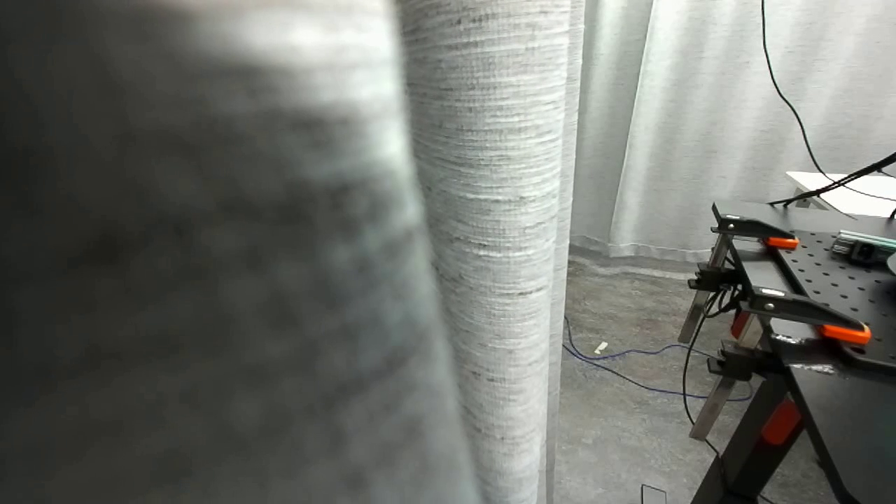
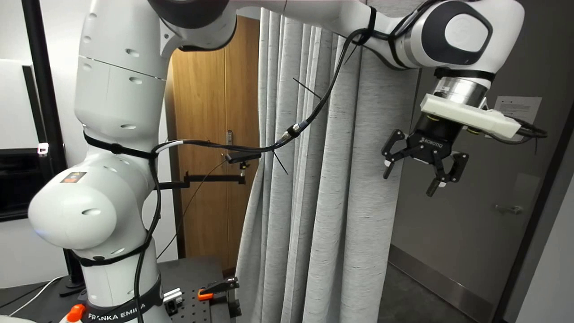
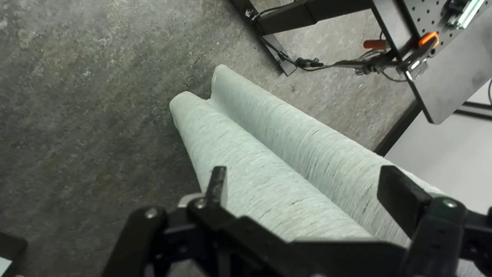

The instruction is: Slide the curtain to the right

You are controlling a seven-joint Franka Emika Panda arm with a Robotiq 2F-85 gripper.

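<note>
The end effector (image 2: 410, 180) hangs at the right edge of the curtain (image 2: 334, 202), its fingers (image 3: 401, 200) well apart and clamped on nothing. In an exterior view one finger stands in front of the curtain near that edge, while the other shows against the dark door (image 2: 462, 215) at the right. Seen from the wrist, two long folds (image 3: 250, 169) run across the gap between the fingers and down toward the floor (image 3: 96, 96); whether any fold truly lies between them, or touches either, I cannot tell.

The curtain hangs upright and gathered, between a wooden cabinet (image 2: 204, 215) on the left and the door on the right, leaving much of both in sight. With no hold on it, the slide looks not to be under way. If right means toward the door, I would judge the slide mostly undone: the end effector seems placed for the edge, and what is left is to catch a fold or push it with a finger, carry it rightward and let it go. The sentence does not say whose right is meant, though, so a finished slide with the curtain released cannot be ruled out.

Farther out, the arm (image 2: 125, 103) rises on the left by the desk (image 2: 188, 271) and reaches rightward in front of the curtain. In an exterior view a blurred grey surface (image 1: 224, 294), probably curtain very near the lens, fills the left, with pale drapery (image 1: 686, 126) hanging far behind.
</note>
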